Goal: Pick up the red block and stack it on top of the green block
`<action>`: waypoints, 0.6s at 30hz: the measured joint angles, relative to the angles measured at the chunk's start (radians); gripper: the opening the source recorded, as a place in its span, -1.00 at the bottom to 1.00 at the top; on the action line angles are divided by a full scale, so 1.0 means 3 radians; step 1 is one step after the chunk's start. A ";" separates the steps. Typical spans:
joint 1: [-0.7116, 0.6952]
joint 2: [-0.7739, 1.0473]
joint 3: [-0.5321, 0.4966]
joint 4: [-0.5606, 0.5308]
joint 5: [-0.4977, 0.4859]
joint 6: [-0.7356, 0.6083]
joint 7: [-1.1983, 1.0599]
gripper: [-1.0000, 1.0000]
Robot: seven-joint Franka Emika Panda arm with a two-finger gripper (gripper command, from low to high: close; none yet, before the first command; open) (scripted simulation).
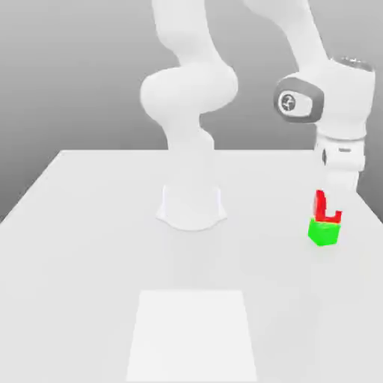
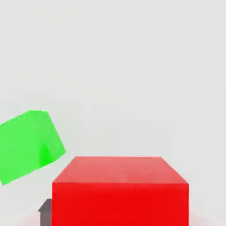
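In the exterior view my gripper hangs at the right side of the table, shut on the red block. A white finger covers part of that block. The green block rests on the table below it and off to one side, and I cannot tell whether the two touch. In the hand view the red block lies close in front of the camera, with a dark finger pad at its side. The green block sits beyond it, turned at an angle and offset to one side.
The arm's white base stands mid-table, to the exterior view's left of the blocks. A lighter square patch marks the table's front. The table's right edge runs close beside the blocks.
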 joint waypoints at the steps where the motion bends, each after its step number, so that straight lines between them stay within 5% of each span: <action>1: 0.0116 -0.0015 0.0035 -0.0002 0.0012 -0.0016 -0.0118 -1.00; 13: -0.0188 0.0685 0.0328 0.0040 -0.1067 0.0521 0.0413 -1.00; 17: -0.0217 0.0916 0.0351 0.0032 -0.1083 0.0803 0.0424 -1.00; 18: -0.0210 0.0951 0.0377 0.0028 -0.1038 0.0856 0.0392 1.00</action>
